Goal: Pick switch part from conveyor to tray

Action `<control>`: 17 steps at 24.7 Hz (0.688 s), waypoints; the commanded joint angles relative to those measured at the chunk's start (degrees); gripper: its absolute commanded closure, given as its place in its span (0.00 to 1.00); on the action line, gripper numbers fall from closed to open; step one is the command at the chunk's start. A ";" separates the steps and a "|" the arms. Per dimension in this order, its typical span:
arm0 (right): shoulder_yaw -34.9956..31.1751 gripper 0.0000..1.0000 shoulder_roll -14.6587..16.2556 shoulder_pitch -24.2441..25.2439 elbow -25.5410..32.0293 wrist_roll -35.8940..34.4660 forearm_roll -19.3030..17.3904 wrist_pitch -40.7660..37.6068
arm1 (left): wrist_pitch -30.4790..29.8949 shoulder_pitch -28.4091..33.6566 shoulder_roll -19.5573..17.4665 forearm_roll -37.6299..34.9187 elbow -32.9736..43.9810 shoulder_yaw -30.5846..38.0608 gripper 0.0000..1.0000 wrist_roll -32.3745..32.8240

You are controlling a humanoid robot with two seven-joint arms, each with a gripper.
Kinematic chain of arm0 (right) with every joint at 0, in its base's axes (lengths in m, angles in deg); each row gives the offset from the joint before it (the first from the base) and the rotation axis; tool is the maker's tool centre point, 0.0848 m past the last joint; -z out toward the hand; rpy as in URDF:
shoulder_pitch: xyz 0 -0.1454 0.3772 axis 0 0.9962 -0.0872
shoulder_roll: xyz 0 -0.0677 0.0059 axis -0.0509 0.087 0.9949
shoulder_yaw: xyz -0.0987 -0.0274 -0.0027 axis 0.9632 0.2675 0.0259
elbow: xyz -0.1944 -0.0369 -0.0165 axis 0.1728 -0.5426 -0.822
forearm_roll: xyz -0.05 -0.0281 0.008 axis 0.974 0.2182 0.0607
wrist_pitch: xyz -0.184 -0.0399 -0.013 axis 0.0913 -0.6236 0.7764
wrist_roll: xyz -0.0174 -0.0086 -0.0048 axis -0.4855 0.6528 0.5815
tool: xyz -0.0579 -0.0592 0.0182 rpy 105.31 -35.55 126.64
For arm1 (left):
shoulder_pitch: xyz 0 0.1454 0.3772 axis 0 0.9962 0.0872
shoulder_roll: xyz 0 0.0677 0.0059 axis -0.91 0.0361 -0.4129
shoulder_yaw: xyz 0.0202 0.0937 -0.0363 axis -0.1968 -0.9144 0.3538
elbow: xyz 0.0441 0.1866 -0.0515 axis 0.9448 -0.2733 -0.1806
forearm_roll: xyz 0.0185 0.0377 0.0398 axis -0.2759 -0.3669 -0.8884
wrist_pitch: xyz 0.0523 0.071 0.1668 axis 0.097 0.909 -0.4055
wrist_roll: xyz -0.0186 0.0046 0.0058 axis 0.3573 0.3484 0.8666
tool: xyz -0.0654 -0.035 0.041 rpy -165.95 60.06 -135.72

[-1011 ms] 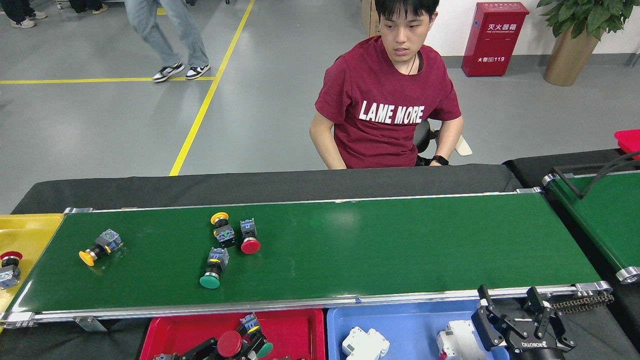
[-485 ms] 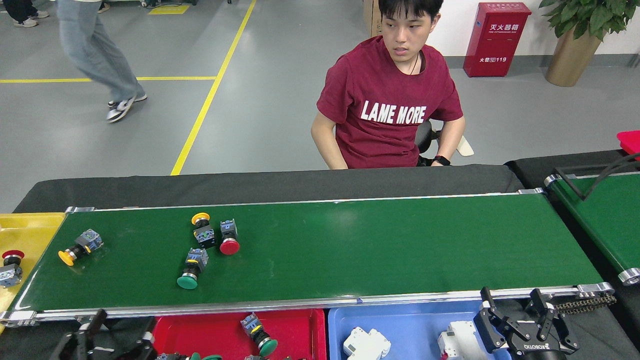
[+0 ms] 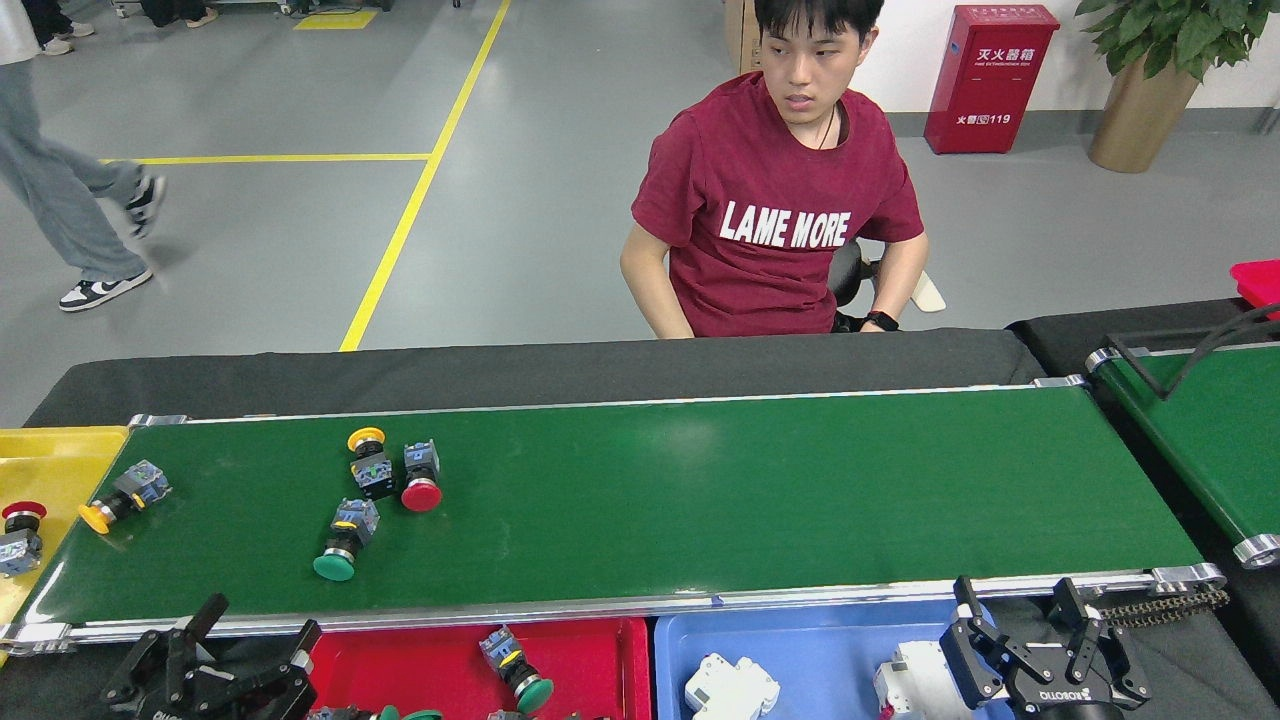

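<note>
Down low, my left gripper hangs open and empty beside the red tray, my right gripper open at the blue tray's right edge. Beyond, four switch parts lie on the conveyor: green-capped, red-capped, two yellow-capped

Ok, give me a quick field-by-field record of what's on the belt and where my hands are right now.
conveyor: four switch parts, all on its left half
yellow-capped switch near left end: lying on its side, close to the yellow tray
yellow-capped switch at far side: beside the red-capped switch
green-capped switch: nearest the red tray
left hand: open, empty, below the belt's near rail
right hand: open, empty, at the blue tray's right edge
</note>
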 commanded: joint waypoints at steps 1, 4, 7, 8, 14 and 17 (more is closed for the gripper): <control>-0.09 0.04 -0.26 -0.12 0.84 -0.47 0.12 -0.23 | -0.21 -2.70 -0.79 0.33 -2.29 -0.07 0.00 1.46; -0.09 0.04 -0.26 -0.12 0.84 -0.47 0.12 -0.23 | -0.21 -6.57 -0.79 0.33 -7.12 -0.07 0.00 3.39; -0.09 0.04 -0.35 -0.12 0.84 -0.47 0.38 -0.23 | 0.14 -9.65 -0.79 0.07 -10.29 -0.07 0.00 4.36; -0.09 0.04 -0.35 -0.12 0.84 -0.47 0.56 -0.23 | 0.31 -10.44 -0.79 -0.02 -11.16 -0.07 0.00 4.36; -0.09 0.04 -0.52 -0.12 0.84 -0.47 0.91 -0.23 | 3.21 -13.78 -0.88 -1.16 -16.97 -0.33 0.42 3.83; -0.01 0.04 -0.52 -0.12 0.84 -0.47 0.91 -0.32 | 3.83 -14.57 -1.06 -1.25 -18.64 -0.60 0.61 3.66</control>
